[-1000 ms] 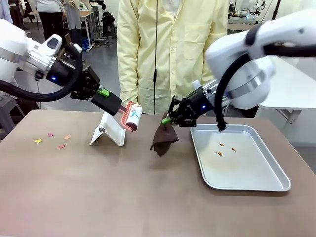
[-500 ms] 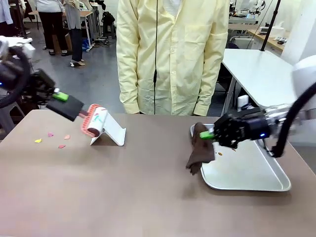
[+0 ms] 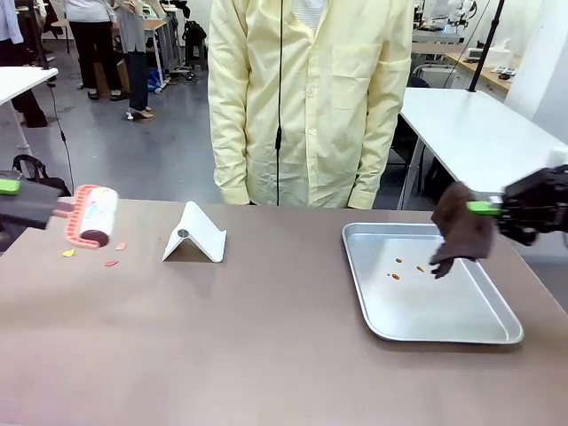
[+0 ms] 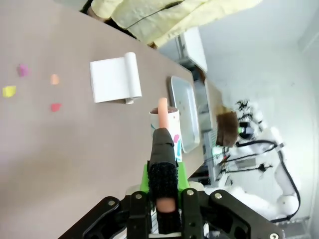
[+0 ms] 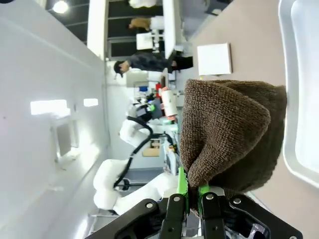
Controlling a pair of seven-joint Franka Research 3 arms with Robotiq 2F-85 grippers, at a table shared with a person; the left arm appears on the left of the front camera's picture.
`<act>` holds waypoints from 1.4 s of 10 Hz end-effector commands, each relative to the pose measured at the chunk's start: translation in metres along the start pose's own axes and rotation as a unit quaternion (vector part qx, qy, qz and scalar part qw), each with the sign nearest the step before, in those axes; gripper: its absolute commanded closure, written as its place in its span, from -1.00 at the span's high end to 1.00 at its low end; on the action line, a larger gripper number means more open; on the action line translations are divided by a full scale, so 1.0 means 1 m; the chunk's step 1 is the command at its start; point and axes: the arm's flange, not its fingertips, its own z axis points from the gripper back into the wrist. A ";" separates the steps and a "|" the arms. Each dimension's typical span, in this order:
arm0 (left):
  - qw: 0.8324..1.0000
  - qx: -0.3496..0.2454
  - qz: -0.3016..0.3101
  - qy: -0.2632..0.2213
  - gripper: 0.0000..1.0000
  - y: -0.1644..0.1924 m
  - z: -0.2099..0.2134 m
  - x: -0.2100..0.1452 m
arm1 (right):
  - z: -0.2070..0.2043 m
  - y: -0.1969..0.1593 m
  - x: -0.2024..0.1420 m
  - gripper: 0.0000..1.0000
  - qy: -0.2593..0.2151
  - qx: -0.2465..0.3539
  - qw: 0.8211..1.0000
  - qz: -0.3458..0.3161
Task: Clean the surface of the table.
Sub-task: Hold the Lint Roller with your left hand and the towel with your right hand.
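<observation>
Our left end effector [image 3: 11, 186] is shut tight on the handle of the pink roller [image 3: 95, 216]. It has pulled back from the white stand [image 3: 200, 235] to the counter's [image 3: 222, 337] left edge, near the little colored bits [image 3: 111, 263]. Our right end effector [image 3: 497, 209] pinches the brown cloth [image 3: 459, 229], which has moved from the tray's [image 3: 435, 302] left rim to its far right side.

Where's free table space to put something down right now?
Bare: the strip between the white stand and the tray, plus the whole near half of the table. Crowded: far-left corner, paper scraps by the lint roller.
</observation>
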 end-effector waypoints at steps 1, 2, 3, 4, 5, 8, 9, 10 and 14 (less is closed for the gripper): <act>1.000 -0.028 0.001 -0.009 -1.00 0.031 0.024 -0.008 | 0.031 -0.029 -0.062 -1.00 0.025 0.053 0.998 0.025; 0.997 -0.070 -0.020 -0.029 -1.00 0.044 0.036 -0.015 | 0.047 -0.039 -0.065 -1.00 0.010 0.077 0.996 0.036; 0.994 -0.095 -0.051 -0.029 -1.00 0.053 0.040 -0.019 | 0.058 -0.048 -0.070 -1.00 0.032 0.089 0.992 0.089; 0.987 -0.131 -0.073 -0.055 -1.00 0.066 0.049 -0.021 | 0.065 -0.062 -0.069 -1.00 0.045 0.097 0.988 0.116; 0.980 -0.167 -0.065 -0.081 -1.00 0.076 0.047 -0.019 | 0.069 -0.079 -0.067 -1.00 0.031 0.107 0.987 0.119; 0.990 -0.113 -0.052 -0.067 -1.00 0.062 0.046 -0.030 | 0.080 -0.054 -0.051 -1.00 0.026 0.094 0.991 0.094; 0.990 -0.113 -0.052 -0.067 -1.00 0.062 0.046 -0.030 | 0.080 -0.054 -0.051 -1.00 0.026 0.094 0.991 0.094; 0.990 -0.113 -0.052 -0.067 -1.00 0.062 0.046 -0.030 | 0.080 -0.054 -0.051 -1.00 0.026 0.094 0.991 0.094; 0.990 -0.113 -0.052 -0.067 -1.00 0.062 0.046 -0.030 | 0.080 -0.054 -0.051 -1.00 0.026 0.094 0.991 0.094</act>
